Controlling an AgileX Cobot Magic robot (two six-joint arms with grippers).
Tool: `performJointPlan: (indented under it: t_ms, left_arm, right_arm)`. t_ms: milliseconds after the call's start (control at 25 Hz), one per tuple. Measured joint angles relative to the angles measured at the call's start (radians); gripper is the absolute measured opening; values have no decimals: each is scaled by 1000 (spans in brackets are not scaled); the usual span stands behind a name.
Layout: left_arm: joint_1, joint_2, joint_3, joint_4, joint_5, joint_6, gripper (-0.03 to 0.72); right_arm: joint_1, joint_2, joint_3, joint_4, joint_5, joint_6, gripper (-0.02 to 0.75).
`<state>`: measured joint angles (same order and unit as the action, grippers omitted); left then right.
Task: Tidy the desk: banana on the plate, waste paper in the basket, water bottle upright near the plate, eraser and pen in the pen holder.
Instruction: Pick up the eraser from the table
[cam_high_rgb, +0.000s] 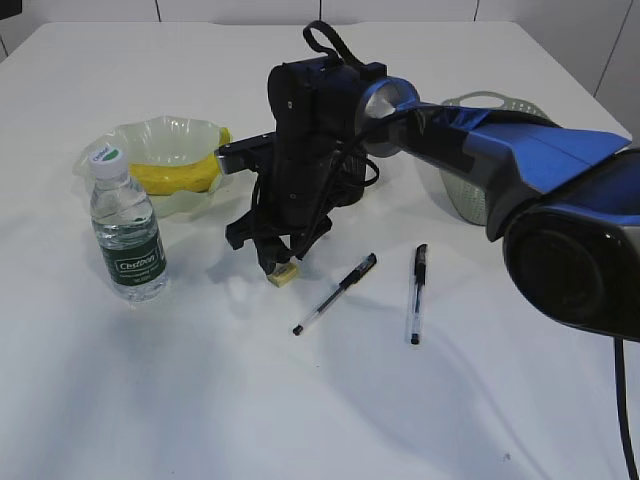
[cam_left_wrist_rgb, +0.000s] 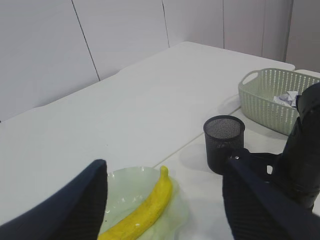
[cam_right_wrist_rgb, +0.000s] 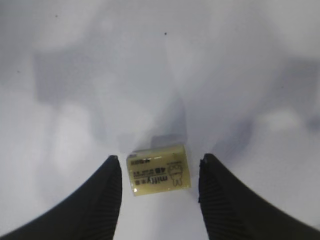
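Open bench toward the near edge; two pens beside the eraser, bottle left.

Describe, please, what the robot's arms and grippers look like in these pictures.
The right arm has a glossy blue shell over black joints, with a large black housing nearest the camera. Black cables loop over its boxy black wrist. The right gripper has two dark, curved fingers with finely ribbed inner pads. The left gripper shows the same dark ribbed fingers. No markings are legible.
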<state>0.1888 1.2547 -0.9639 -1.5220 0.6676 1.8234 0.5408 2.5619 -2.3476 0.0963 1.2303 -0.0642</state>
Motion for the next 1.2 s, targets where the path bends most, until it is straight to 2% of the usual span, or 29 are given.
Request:
performJointPlan:
  t_ms: [320, 360, 1200]
  left_arm:
    - [0, 0, 0, 1, 0, 0, 506]
    - [0, 0, 0, 1, 3, 0, 506]
    - [0, 0, 0, 4, 26, -5, 506]
  right_arm:
    - [0, 0, 2, 0, 0, 0, 377]
    - [0, 0, 2, 0, 0, 0, 399]
    - [0, 14, 2, 0, 2, -2, 378]
